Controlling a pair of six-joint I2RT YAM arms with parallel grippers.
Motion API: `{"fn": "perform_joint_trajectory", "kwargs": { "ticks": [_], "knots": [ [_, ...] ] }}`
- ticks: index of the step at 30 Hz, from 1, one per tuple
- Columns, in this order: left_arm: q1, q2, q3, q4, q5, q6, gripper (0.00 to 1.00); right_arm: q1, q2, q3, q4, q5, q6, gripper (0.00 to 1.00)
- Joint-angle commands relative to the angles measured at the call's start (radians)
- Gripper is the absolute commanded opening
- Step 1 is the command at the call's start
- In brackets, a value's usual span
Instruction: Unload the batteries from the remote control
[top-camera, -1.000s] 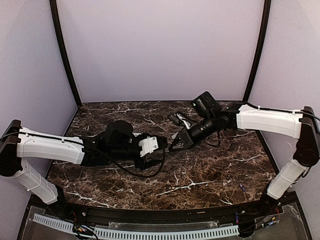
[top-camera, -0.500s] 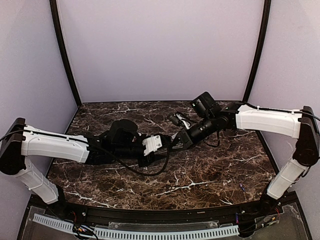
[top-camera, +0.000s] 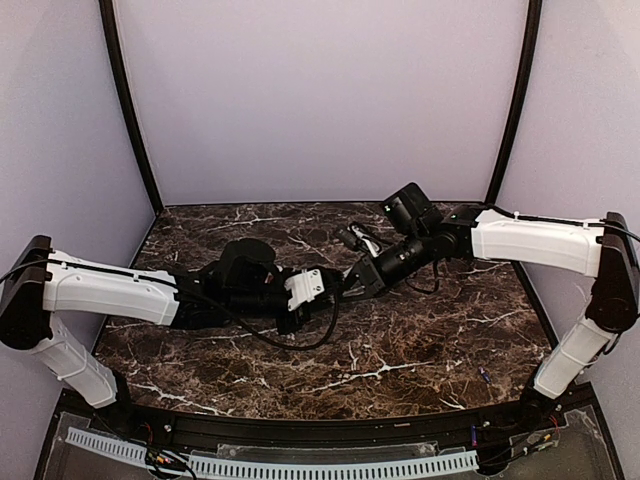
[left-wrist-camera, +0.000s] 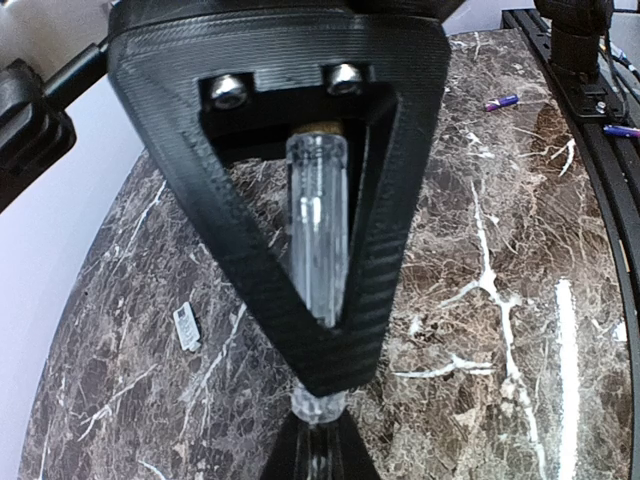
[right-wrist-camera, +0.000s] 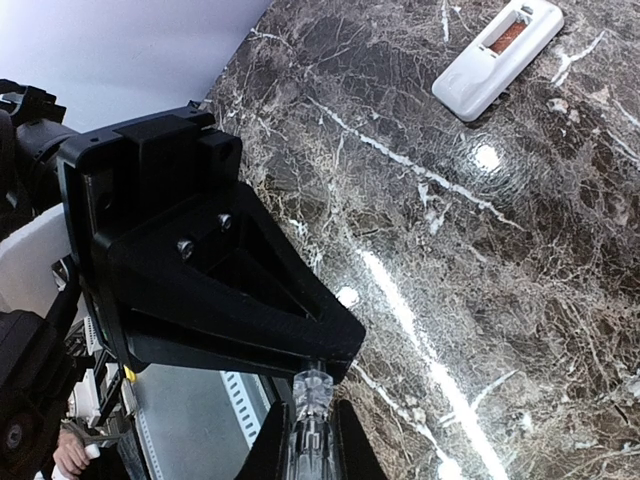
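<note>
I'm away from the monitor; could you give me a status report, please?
Left gripper and right gripper both shut on clear tool. Remote control back up, battery in recess. Nothing on it.

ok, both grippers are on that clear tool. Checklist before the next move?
1. Left gripper shut on the clear tool: ok, closed on one end.
2. Right gripper shut on the same tool: ok, it has the other end, and the tool spans between the two above the table.
3. Tool's working tip: cannot tell, both ends are hidden in the fingers.
4. Remote control back up, recess open: ok.
5. Recess emptied: not ok, a reddish battery shows in it.
6. Cover piece off the remote: ok, it lies flat on the table.
</note>
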Motion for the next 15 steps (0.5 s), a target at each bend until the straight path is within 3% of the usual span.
{"fn": "perform_joint_trajectory", "kwargs": {
  "ticks": [1, 7, 13, 15],
  "knots": [
    [-0.002, 0.004, 0.026, 0.017, 0.002, -0.015, 0.01, 0.011, -0.003, 0.009, 0.033, -0.010, 0.008, 0.00],
    [-0.003, -0.014, 0.011, 0.022, -0.004, -0.027, 0.00, 0.011, -0.005, 0.002, 0.034, 0.008, 0.008, 0.01],
    [-0.002, -0.039, -0.002, 0.010, -0.008, -0.043, 0.00, 0.011, -0.026, 0.011, 0.011, 0.067, -0.001, 0.45],
    [-0.002, -0.052, -0.012, 0.010, -0.018, -0.054, 0.00, 0.010, -0.037, 0.023, -0.011, 0.101, -0.013, 0.56]
  ]
}}
